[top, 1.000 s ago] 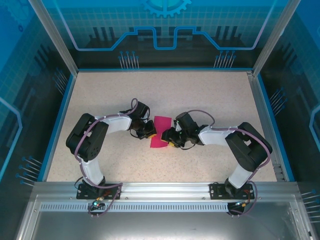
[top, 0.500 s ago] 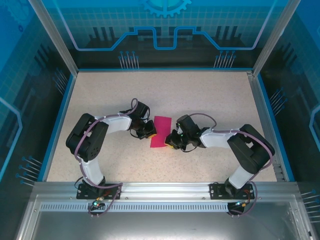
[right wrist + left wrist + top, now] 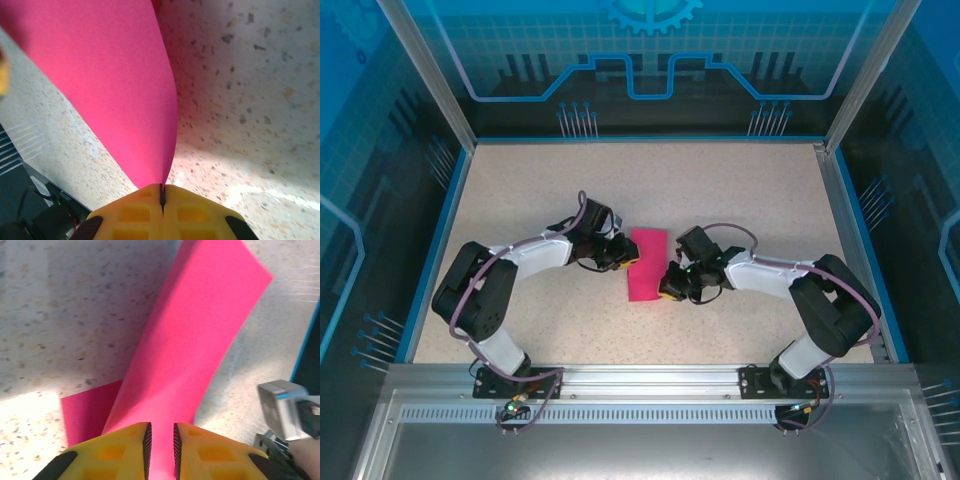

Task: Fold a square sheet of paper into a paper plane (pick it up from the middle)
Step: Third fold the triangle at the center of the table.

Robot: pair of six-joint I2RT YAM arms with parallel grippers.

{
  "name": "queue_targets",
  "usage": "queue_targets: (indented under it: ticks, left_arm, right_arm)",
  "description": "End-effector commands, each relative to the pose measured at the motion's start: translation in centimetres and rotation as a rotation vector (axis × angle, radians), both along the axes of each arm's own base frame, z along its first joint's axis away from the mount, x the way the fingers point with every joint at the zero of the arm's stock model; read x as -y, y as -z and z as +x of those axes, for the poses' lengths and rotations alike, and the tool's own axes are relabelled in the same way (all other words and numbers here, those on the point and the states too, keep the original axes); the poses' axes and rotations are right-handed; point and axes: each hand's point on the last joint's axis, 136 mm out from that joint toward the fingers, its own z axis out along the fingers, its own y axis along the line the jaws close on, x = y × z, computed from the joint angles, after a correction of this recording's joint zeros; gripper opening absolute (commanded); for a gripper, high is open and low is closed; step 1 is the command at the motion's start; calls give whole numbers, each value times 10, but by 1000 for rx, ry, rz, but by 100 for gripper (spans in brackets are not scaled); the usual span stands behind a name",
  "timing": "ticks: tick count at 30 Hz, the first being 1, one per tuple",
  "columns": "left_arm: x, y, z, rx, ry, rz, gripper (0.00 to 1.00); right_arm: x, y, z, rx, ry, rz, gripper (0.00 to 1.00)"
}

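Note:
The square sheet of paper [image 3: 647, 265] lies mid-table as a magenta-pink folded rectangle between both arms. In the left wrist view its upper flap [image 3: 200, 325] rises off a lower layer [image 3: 87, 410] and runs into the narrow gap of my left gripper [image 3: 161, 432], whose yellow fingers stand slightly apart. From above, the left gripper [image 3: 625, 255] sits at the paper's left edge. My right gripper [image 3: 161, 187] is shut on the paper's [image 3: 100, 75] edge, which curves up away from the jaws. It is at the paper's right edge [image 3: 670, 285].
A speckled beige tabletop [image 3: 740, 190] is bounded by a blue rim and clear walls. Part of the right arm's metal body [image 3: 285, 405] shows close beyond the paper in the left wrist view. The aluminium rail [image 3: 650, 375] runs along the near edge.
My left arm has risen a little, its gripper still at the paper's left edge. The paper now shows as a fuller rectangle. The right gripper shifted slightly right.

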Motion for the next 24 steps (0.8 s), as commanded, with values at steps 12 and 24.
queue_targets:
  ticks: [12,24]
  left_arm:
    - [-3,33,1,-64,5,66,17]
    - [-6,56,-5,-133,23,108,14]
  right_arm:
    - [-6,-9,7,-43,-60,-7,0]
    - [-25,-14,28,-18,-43,34,1]
